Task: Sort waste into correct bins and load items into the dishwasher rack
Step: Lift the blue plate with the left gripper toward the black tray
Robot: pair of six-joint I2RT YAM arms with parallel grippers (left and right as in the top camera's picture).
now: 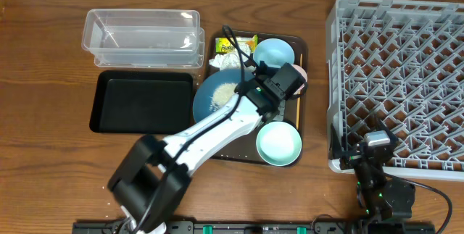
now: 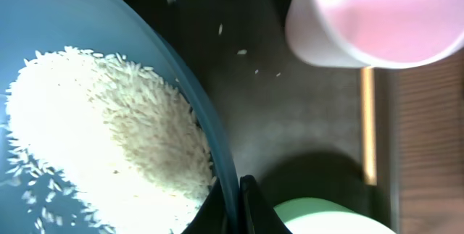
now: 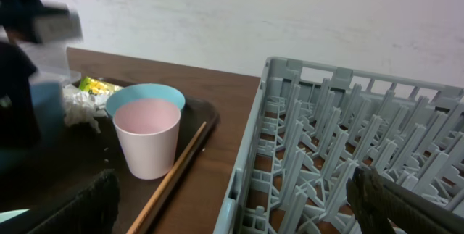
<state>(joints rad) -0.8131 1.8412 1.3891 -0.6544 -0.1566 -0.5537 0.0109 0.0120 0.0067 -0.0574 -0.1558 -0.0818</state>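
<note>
Right wrist shows white wall [image 3: 217,17] behind table [image 3: 232,89], rack [image 3: 246,147].

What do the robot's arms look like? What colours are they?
The left arm has white tubes between chunky black joints, a boxy black head and a thin black cable. The left gripper has dark fingers. The right arm is mostly black with a grey box on top, tiny green lights and a black cable; its fingers are black too.
</note>
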